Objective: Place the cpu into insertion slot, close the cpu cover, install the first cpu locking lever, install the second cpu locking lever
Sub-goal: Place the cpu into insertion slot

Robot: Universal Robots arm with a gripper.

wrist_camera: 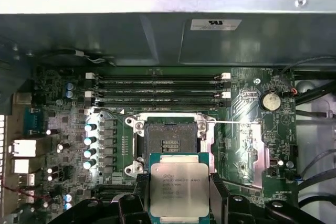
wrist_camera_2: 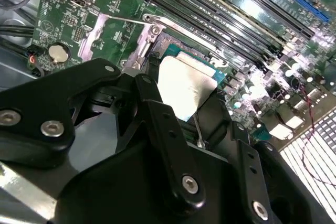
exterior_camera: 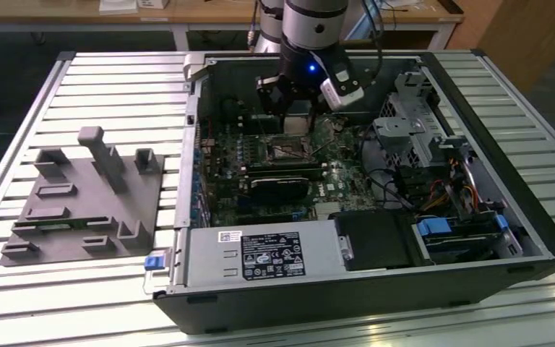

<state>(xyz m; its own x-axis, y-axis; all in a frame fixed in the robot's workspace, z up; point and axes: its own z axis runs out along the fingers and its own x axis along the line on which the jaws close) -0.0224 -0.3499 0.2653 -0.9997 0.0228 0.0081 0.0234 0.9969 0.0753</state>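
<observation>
In both wrist views my gripper (wrist_camera: 179, 179) (wrist_camera_2: 188, 100) is shut on the cpu (wrist_camera: 178, 191) (wrist_camera_2: 184, 82), a flat square chip with a pale silvery top, its black fingers (wrist_camera: 218, 198) pressing two opposite edges. The chip hangs just short of the insertion slot (wrist_camera: 170, 142), a dark square socket with a metal rim on the green board. The socket shows bare pins with nothing in it. The cpu cover (wrist_camera: 257, 150) (wrist_camera_2: 97, 30) lies swung open beside the socket. In the exterior view the gripper (exterior_camera: 297, 119) hovers above the slot (exterior_camera: 287, 150) inside the open computer case.
Long black memory slots (wrist_camera: 157, 90) run beside the socket. A thin lever wire (wrist_camera: 236, 122) juts out sideways from it. The grey power supply box (exterior_camera: 258, 254), a black fan unit (exterior_camera: 379, 242) and drive cage (exterior_camera: 412, 137) crowd the case. A grey fixture (exterior_camera: 84, 199) sits on the table at the exterior view's left.
</observation>
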